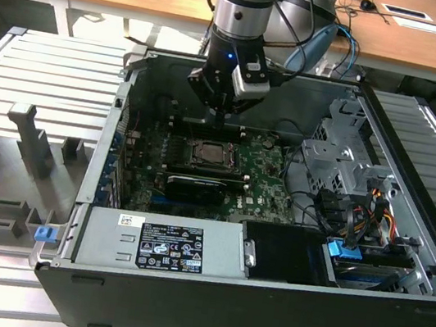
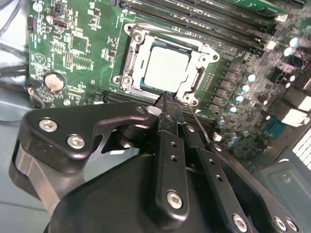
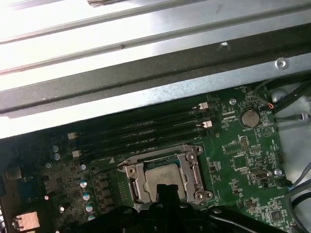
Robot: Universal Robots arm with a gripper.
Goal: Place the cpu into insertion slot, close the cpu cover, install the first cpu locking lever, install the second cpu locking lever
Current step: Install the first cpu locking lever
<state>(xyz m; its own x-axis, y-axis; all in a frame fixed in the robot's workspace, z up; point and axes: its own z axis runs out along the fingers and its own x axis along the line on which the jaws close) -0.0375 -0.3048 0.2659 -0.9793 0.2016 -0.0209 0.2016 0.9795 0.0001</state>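
The cpu (image 2: 166, 68) lies flat in the insertion slot (image 2: 132, 63) on the green motherboard, its pale metal face showing. The cpu cover (image 2: 204, 52) is down around it, framing the chip through its window. In the first wrist view the cpu (image 3: 160, 175) and the cpu cover (image 3: 193, 167) show the same way. My gripper (image 2: 168, 98) is shut, its tips together just above the socket's edge, nothing seen between them. A thin metal rod (image 2: 197, 124) slants up beside the fingers. In the exterior view the gripper (image 1: 219, 119) hangs just behind the insertion slot (image 1: 207, 155).
Memory slots (image 3: 146, 131) run alongside the socket. A long black card (image 1: 195, 186) lies in front of it. The case wall (image 3: 146, 73) rises beyond the memory. Cables and a drive cage (image 1: 346, 192) fill the exterior view's right. A power supply (image 1: 159, 245) sits at the front.
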